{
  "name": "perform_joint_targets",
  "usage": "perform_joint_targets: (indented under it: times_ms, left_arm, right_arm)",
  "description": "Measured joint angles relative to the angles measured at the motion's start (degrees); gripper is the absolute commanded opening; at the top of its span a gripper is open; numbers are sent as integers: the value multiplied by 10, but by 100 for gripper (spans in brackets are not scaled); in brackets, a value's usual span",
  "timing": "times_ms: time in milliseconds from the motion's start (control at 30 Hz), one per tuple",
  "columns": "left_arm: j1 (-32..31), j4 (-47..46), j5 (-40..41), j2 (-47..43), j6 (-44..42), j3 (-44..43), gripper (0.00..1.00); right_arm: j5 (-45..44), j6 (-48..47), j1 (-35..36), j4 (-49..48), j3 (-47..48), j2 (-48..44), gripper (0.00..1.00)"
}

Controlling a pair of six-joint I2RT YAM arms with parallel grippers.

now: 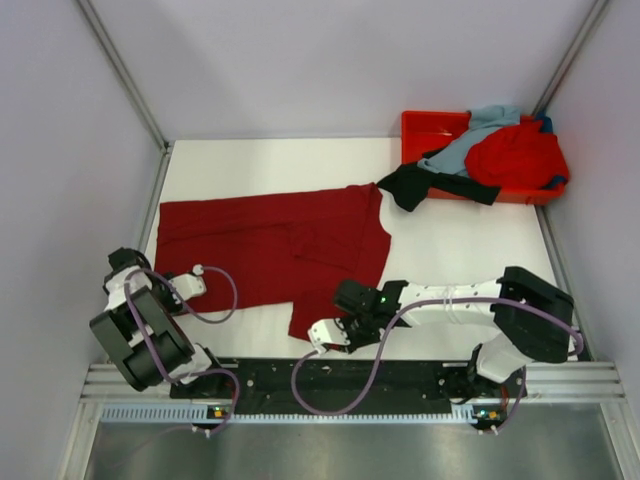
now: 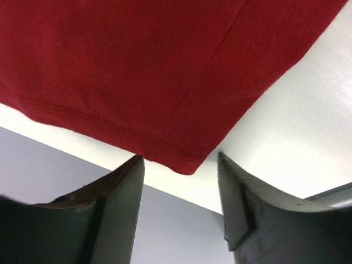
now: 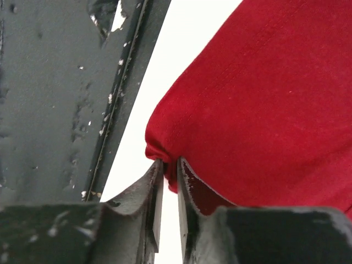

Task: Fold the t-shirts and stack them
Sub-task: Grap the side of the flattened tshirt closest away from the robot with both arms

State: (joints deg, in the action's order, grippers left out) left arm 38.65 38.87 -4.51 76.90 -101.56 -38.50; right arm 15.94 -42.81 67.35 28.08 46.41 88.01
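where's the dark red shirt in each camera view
Top external: the dark red shirt lies spread over the white table, left and middle.
Left wrist: upper picture, hemmed corner pointing at the open left end effector.
Right wrist: right side, edge pinched in the right end effector.
Shared landmark: the white table under it.

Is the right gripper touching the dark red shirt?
Touching. The right wrist view shows the right gripper with its jaws pinched on a bunched corner of the dark red shirt, with no gap between them.
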Motion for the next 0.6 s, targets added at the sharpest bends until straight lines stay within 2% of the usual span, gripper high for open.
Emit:
perform_joint_targets:
  times_ms: [33, 67, 100, 333, 600]
  left_arm:
    - [0, -3, 6, 4, 2, 0, 31]
    - [0, -5, 11, 9, 4, 0, 9]
    - [0, -7, 14, 13, 6, 0, 0]
    - [0, 12, -14, 12, 28, -22, 0]
    - [0, 29, -86, 9, 95, -126, 0]
  right_arm:
    - [-2, 2, 0, -2, 3, 3, 0]
    - [-3, 2, 0, -2, 5, 5, 0]
    - [-5, 3, 0, -4, 6, 7, 0]
    - [-12, 33, -16, 7, 15, 5, 0]
    - [4, 79, -146, 6, 81, -43, 0]
